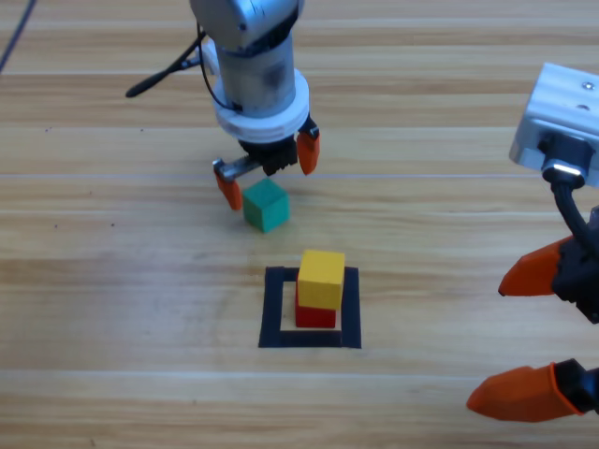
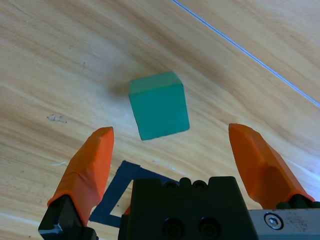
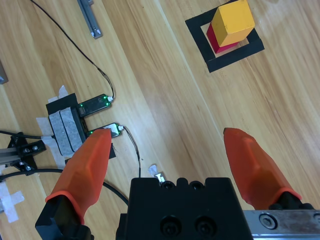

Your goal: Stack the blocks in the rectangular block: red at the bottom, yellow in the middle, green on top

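one worktop (image 1: 112, 281), two arms, two pincers, one tape square (image 1: 272, 309), three cubes. the left pincer (image 1: 268, 172) hangs spread just behind the green cube (image 1: 266, 205), not touching it. the right pincer (image 1: 533, 334) waits spread, well right of the square. inside the square yellow (image 1: 321, 278) sits on red (image 1: 315, 315); green lies beyond the square's far-left corner. cables and taped boards (image 3: 75, 122) lie well away from the square.

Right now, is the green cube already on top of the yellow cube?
No, the green cube lies on the table, apart from the yellow cube.
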`<action>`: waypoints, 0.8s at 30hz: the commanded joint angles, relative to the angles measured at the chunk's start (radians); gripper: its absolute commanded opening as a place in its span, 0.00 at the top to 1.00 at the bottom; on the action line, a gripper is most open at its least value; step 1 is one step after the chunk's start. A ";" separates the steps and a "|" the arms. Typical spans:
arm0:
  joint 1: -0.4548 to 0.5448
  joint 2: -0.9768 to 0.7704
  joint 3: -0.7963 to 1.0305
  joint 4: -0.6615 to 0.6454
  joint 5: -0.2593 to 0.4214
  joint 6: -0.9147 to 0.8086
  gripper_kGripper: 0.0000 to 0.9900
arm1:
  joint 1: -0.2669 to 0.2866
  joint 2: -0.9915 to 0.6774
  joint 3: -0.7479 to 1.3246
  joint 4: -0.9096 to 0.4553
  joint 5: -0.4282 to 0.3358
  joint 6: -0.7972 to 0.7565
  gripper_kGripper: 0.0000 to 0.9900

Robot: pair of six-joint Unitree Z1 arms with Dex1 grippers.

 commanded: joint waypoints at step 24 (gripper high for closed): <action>0.041 0.157 -0.057 0.006 0.001 -0.005 0.04 | 0.013 0.013 0.025 -0.011 0.000 -0.011 0.00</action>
